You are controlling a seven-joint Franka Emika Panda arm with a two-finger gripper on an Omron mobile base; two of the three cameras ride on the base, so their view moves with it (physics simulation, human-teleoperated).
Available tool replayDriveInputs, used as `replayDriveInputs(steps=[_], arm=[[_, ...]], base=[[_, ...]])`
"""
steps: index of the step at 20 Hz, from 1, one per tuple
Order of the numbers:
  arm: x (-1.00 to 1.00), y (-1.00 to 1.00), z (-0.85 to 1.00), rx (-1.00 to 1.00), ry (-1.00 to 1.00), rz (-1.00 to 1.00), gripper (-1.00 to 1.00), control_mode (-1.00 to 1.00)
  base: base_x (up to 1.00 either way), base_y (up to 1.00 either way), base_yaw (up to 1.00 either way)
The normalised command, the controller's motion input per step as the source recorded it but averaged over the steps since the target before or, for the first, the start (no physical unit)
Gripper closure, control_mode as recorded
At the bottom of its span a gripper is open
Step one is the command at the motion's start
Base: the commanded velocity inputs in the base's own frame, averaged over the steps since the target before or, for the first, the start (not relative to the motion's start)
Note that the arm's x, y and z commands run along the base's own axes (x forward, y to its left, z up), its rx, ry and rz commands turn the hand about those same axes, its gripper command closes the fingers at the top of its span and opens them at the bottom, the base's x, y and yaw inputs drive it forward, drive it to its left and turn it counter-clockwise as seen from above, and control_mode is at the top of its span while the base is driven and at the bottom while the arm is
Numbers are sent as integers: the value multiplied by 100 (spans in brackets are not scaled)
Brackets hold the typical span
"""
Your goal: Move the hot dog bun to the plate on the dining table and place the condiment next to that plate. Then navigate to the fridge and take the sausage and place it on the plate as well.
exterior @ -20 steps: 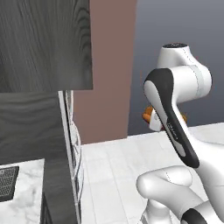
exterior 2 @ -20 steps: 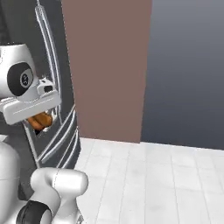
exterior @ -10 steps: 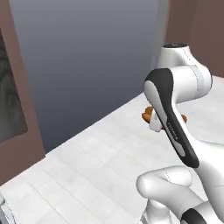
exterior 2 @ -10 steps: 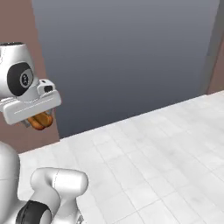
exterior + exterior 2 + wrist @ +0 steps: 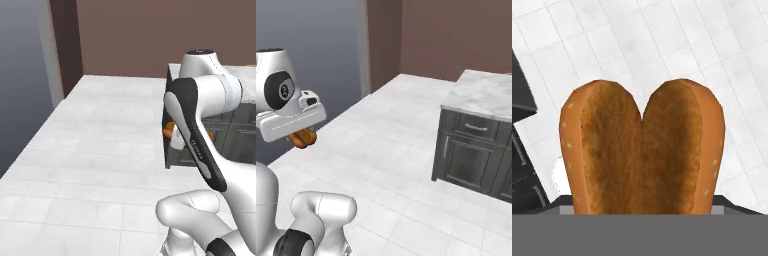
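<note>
Golden-brown and split open, the hot dog bun [image 5: 642, 150] is clamped between the fingers [image 5: 302, 137], which stand wide around it, carried above the white tiled floor [image 5: 95, 145] and well short of the dark cabinet [image 5: 476, 157]. While the base drives toward the dining table, keep the arm tucked and the hand level so the bun cannot slip. Seen from the hand camera, the bun projects straight out from between the fingers, cut face toward the lens.
</note>
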Motion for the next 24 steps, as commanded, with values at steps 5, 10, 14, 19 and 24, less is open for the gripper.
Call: replayDriveInputs(steps=[5,10,14,19,24], arm=[[0,0,0,0,0,0,100,100],[0,0,0,0,0,0,100,100],[0,0,0,0,0,0,100,100],[0,0,0,0,0,0,100,100],[0,0,0,0,0,0,100,100]], base=[[13,-21,-60],[37,-38,-30],[64,-26,-16],[62,-43,0],[75,-30,-12]])
